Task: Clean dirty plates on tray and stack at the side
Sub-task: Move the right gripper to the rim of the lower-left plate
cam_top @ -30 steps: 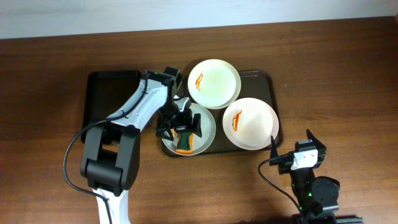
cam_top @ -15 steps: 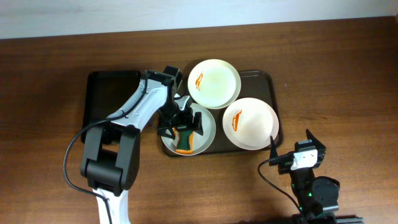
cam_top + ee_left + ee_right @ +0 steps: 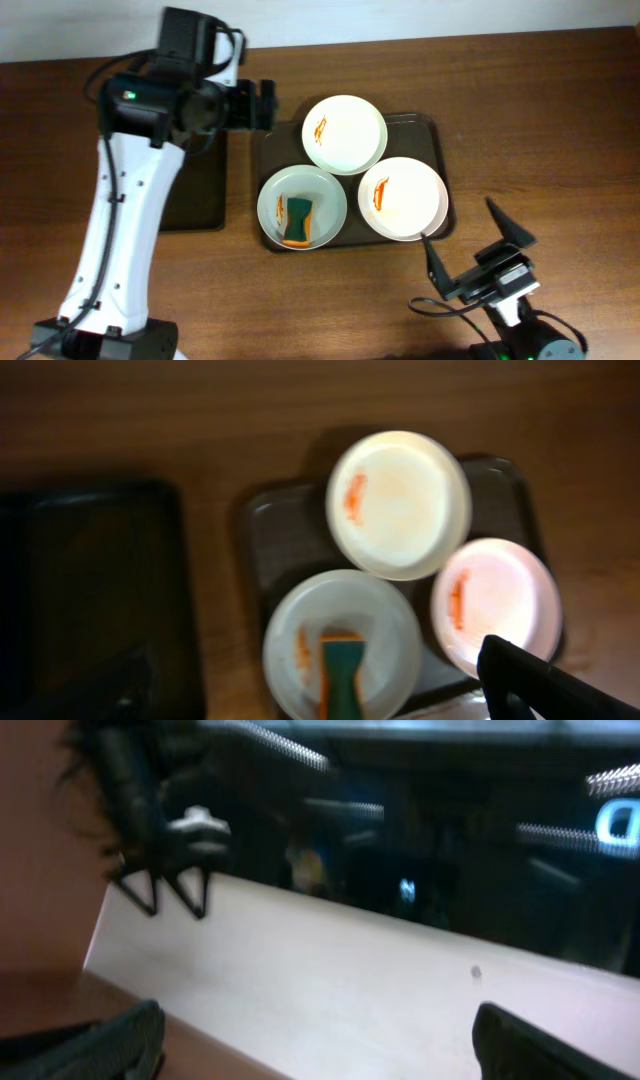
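Three white plates with orange smears sit on the brown tray: one at the back, one at the right, one at the front left. A green and orange sponge lies in the front left plate. My left gripper is raised high above the tray's back left corner, open and empty. In the left wrist view the sponge lies in the near plate far below, and one finger shows. My right gripper is open and empty, in front of the tray.
A black tray lies left of the brown tray, partly hidden by my left arm; it also shows in the left wrist view. The right wrist view faces the wall beyond the table.
My left gripper has let go of the sponge and risen from the front left plate, up and back. The sponge stays in the plate. My right gripper has tilted a lot.
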Robot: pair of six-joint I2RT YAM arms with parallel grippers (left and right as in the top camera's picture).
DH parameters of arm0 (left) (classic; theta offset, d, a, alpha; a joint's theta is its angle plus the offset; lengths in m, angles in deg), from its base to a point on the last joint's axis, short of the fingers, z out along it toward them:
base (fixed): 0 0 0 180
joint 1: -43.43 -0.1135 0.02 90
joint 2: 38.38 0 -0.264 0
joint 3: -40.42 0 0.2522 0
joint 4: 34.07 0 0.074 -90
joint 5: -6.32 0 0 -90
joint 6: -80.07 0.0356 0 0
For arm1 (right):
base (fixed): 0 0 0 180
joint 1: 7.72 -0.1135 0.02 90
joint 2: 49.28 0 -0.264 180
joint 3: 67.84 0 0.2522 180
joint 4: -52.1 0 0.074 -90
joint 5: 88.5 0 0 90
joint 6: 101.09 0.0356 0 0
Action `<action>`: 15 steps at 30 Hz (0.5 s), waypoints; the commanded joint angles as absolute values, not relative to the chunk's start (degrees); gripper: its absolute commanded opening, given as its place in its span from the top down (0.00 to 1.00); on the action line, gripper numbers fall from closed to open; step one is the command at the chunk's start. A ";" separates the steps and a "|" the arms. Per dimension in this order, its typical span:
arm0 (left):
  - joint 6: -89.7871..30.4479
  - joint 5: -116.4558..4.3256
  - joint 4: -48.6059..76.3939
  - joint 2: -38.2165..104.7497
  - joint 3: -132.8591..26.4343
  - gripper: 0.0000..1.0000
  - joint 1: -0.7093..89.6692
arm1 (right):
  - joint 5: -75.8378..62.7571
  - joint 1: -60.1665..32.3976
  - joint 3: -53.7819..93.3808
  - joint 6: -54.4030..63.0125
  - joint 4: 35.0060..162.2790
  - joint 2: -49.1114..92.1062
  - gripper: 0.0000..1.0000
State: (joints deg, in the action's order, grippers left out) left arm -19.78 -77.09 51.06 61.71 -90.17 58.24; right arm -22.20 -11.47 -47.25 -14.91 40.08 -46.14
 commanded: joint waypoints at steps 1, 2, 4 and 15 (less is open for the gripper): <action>-18.71 -78.97 52.90 62.92 -89.69 0.00 53.82 | -20.63 -11.84 -30.13 -13.14 57.67 -37.92 0.02; -18.69 -78.99 53.73 62.92 -89.69 0.00 52.56 | -21.26 -11.84 -22.61 -13.16 67.88 -32.41 0.02; -18.66 -79.01 55.24 62.92 -89.69 0.00 50.33 | -22.55 -11.84 -8.28 -13.16 84.16 -20.74 0.02; -18.64 -79.04 61.42 62.89 -89.69 0.00 47.49 | -79.77 -11.84 29.51 19.65 75.75 20.28 0.02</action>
State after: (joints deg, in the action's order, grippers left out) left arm -19.56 -78.88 60.90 62.57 -89.67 47.57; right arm -72.87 -11.53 29.27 -4.44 83.09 15.56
